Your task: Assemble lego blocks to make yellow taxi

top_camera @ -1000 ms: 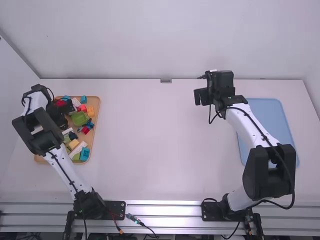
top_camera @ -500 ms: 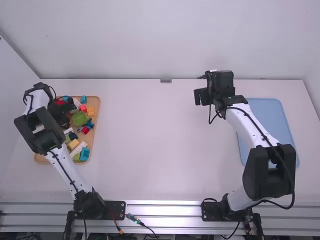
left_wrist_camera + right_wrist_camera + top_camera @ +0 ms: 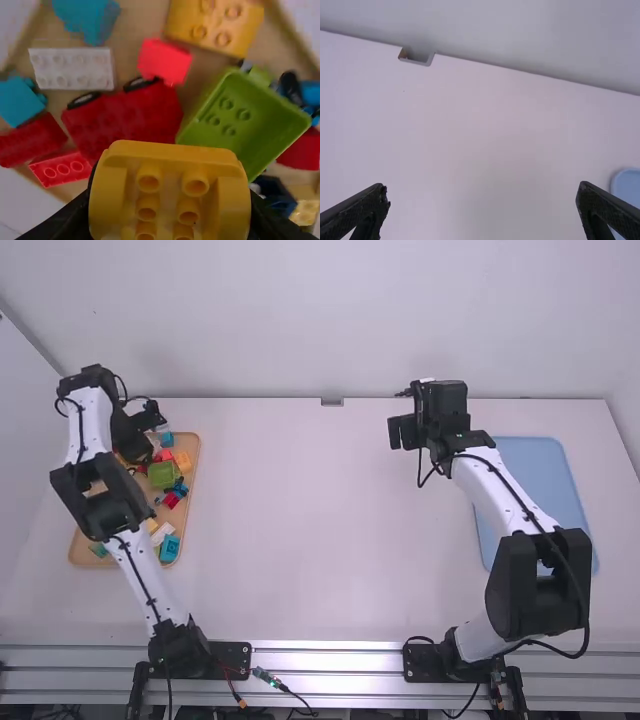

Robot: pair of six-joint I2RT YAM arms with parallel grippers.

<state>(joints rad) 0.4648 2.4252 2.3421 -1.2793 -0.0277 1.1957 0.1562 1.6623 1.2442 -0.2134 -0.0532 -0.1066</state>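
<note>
Part-gathering judged in hand, first taxi piece picked
Yellow block (image 3: pixel 170 160) gripped by left pincer (image 3: pixel 169 205), over tray (image 3: pixel 194 485) near its far edge; right pincer (image 3: pixel 482 192) released, fingers apart; next, block to be carried level past tray's right edge and set on desk (image 3: pixel 300 540)

A blue tray (image 3: pixel 550 468) lies on the table (image 3: pixel 310 540).

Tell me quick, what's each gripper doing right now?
Left gripper: closed on a yellow block, over the tray of blocks.
Right gripper: open, nothing between its fingers.
</note>
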